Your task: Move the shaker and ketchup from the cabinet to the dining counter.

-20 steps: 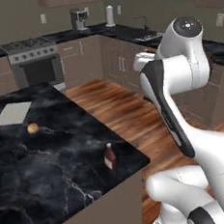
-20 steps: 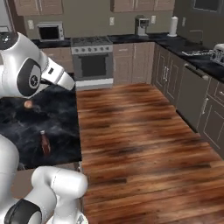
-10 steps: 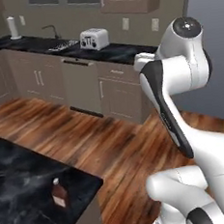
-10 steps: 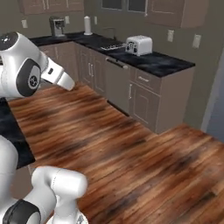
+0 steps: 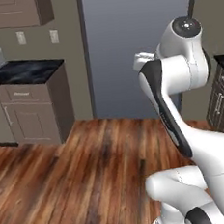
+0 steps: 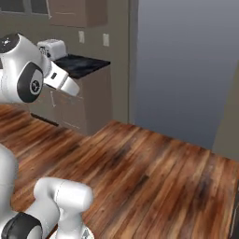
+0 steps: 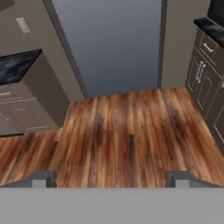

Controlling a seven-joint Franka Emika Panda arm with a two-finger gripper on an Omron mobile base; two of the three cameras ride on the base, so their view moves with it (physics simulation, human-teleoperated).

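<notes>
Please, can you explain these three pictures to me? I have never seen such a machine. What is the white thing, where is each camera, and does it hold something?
The white thing is a robot arm on a driving base, in a computer-drawn kitchen. Two cameras ride on the base, behind the arm to its left and right; both look forward over a wooden floor toward a grey-blue doorway. A toaster stands on a black worktop. The third camera sits on the hand: the claw shows at the bottom with its two fingertips far apart, so it is open and holds nothing. More dark drawers stand at the right of that view.
</notes>
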